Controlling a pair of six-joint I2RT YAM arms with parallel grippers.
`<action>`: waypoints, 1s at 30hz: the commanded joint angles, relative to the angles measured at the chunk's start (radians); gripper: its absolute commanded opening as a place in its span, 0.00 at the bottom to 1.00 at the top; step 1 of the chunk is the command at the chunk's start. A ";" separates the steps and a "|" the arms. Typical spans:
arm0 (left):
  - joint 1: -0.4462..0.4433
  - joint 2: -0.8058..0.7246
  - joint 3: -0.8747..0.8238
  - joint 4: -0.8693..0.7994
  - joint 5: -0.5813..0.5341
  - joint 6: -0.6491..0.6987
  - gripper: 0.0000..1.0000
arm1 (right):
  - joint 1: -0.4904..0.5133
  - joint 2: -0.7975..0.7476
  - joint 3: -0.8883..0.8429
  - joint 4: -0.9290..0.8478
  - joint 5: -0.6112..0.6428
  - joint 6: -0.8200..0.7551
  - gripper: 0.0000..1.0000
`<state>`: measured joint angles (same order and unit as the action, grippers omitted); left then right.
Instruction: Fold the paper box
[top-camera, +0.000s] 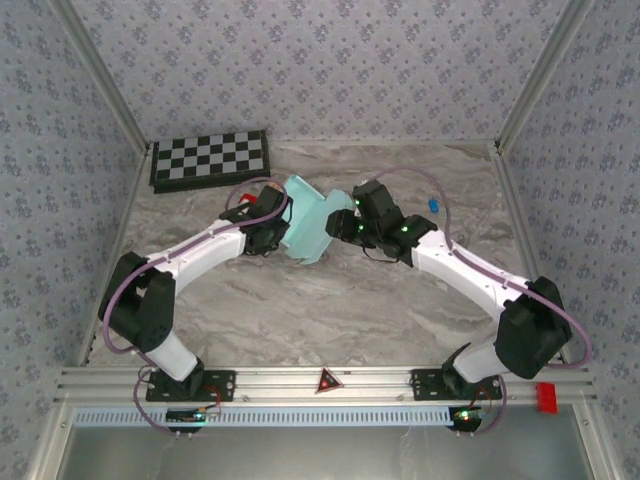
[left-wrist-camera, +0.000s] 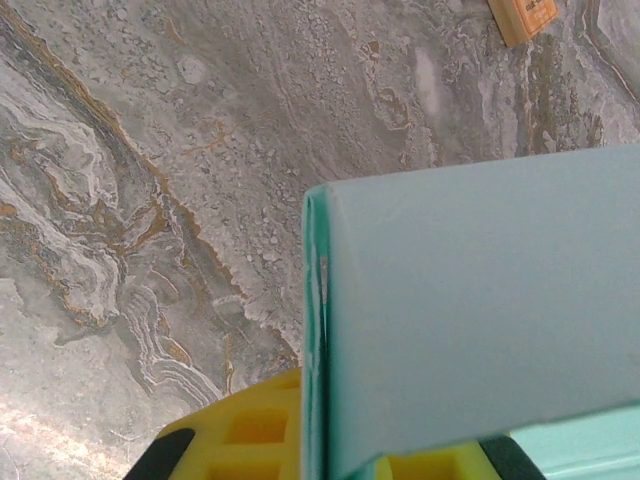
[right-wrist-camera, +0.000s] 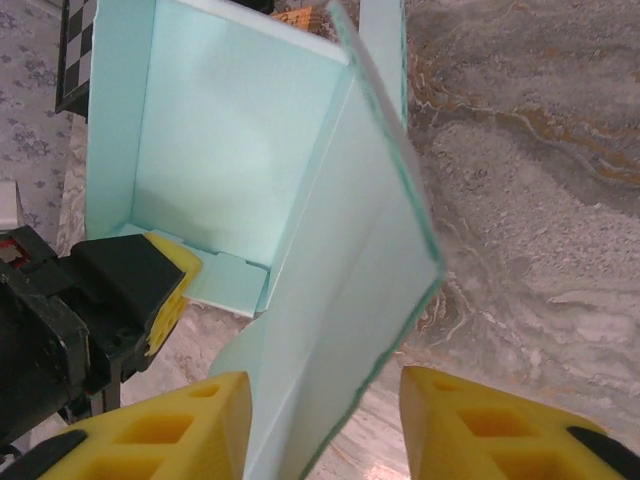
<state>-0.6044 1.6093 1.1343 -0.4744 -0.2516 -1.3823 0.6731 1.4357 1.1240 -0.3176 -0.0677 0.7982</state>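
The paper box (top-camera: 308, 218) is pale cyan card, partly folded and held up off the marble table between the two arms. My left gripper (top-camera: 272, 218) is shut on its left wall; in the left wrist view the card (left-wrist-camera: 470, 320) runs edge-on between the yellow fingers (left-wrist-camera: 245, 430). My right gripper (top-camera: 340, 224) sits at the box's right side. In the right wrist view a long loose flap (right-wrist-camera: 350, 300) hangs between its yellow fingers (right-wrist-camera: 170, 425), close to the left one and apart from the right one, so the jaws stand open. The box's open inside (right-wrist-camera: 220, 150) faces this camera.
A black-and-white checkerboard (top-camera: 208, 158) lies at the back left. A small blue item (top-camera: 432, 205) rests behind the right arm. A red block (top-camera: 545, 397) sits on the front rail at the right. An orange piece (left-wrist-camera: 525, 15) lies on the marble.
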 joint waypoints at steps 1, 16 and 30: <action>-0.005 -0.004 0.036 -0.029 -0.020 -0.032 0.00 | 0.021 0.005 -0.006 0.020 0.018 0.033 0.42; -0.005 0.007 0.032 -0.022 -0.013 -0.045 0.00 | 0.043 0.014 -0.035 0.044 0.034 0.078 0.11; -0.008 0.020 0.026 0.005 0.028 -0.012 0.17 | 0.036 0.042 0.012 -0.055 0.098 0.085 0.01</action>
<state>-0.6041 1.6207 1.1343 -0.4690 -0.2535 -1.4105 0.7094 1.4528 1.1007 -0.3157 -0.0101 0.8989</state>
